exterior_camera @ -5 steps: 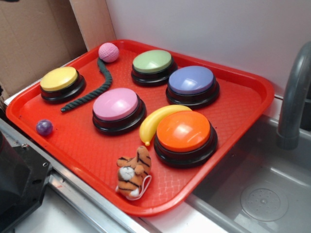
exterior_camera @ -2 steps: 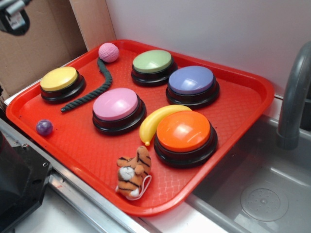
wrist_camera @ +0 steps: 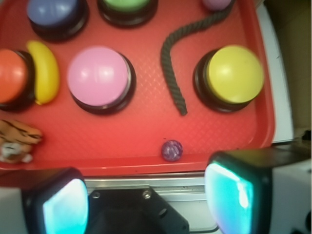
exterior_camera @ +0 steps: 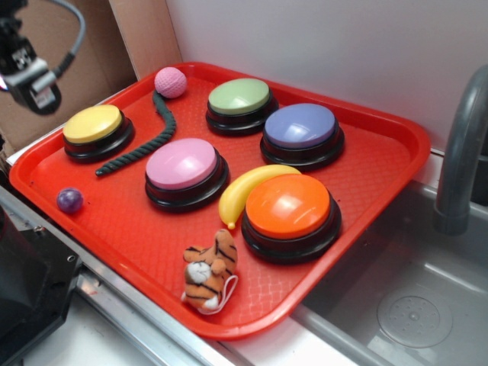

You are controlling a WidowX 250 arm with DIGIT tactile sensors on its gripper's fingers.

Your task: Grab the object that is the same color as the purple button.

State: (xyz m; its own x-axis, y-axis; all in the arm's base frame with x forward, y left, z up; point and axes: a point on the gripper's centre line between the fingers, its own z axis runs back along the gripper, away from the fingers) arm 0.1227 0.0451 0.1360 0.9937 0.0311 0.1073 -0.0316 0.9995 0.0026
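The arm hangs high over the red tray's left corner; its pincer gapes wide and empty above the purple ball.

A small glossy purple ball sits alone near the tray's front-left edge, touching nothing. The purple button, periwinkle dome on a black base, stands upright well apart, toward the far side.

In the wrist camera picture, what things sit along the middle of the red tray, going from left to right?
Orange button → banana → pink button → dark rope → yellow button.
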